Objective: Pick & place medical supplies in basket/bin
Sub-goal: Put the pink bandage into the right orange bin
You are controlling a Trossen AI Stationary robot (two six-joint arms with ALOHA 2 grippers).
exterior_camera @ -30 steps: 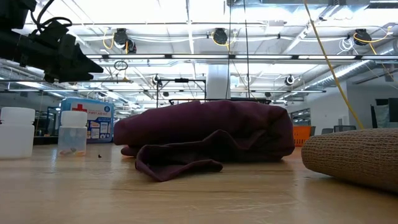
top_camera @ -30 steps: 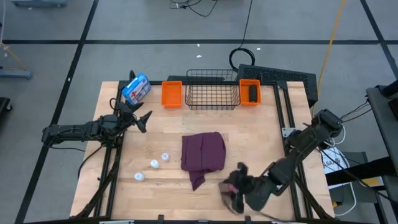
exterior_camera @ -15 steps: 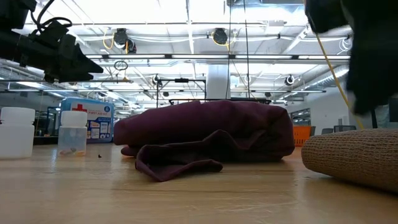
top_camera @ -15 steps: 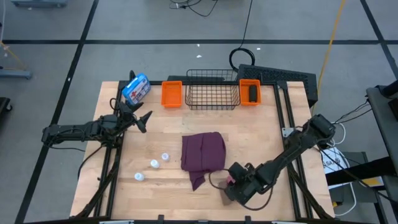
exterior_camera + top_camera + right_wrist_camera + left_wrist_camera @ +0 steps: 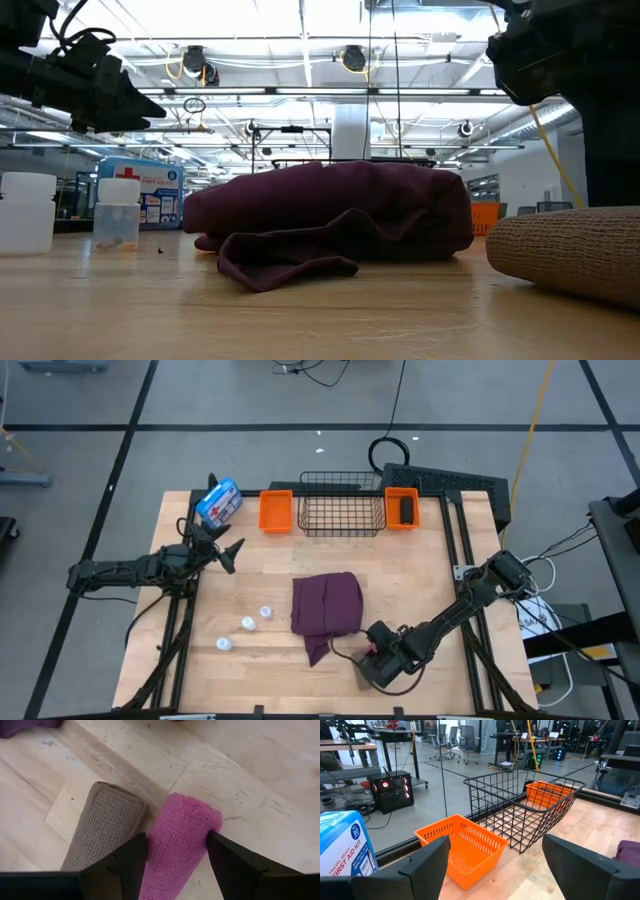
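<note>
The right gripper (image 5: 175,851) is low over the front of the table (image 5: 420,570), just right of the maroon cloth (image 5: 326,607). Its 2 fingers (image 5: 129,862) stand apart on either side of the pink roll (image 5: 181,834), which lies on the wood; whether they touch the roll cannot be told. The brown roll (image 5: 105,827) lies close to the pink roll, alongside it.

The left gripper (image 5: 227,547) waits with fingers wide apart at the left side of the table, near the blue-and-white pouch (image 5: 218,501).

3 white vials (image 5: 246,623) stand on the wood left of the maroon cloth. At the far edge, the black wire basket (image 5: 343,510) sits between 2 orange bins (image 5: 276,510). The right bin (image 5: 402,508) holds a dark item, probably the black roll.
</note>
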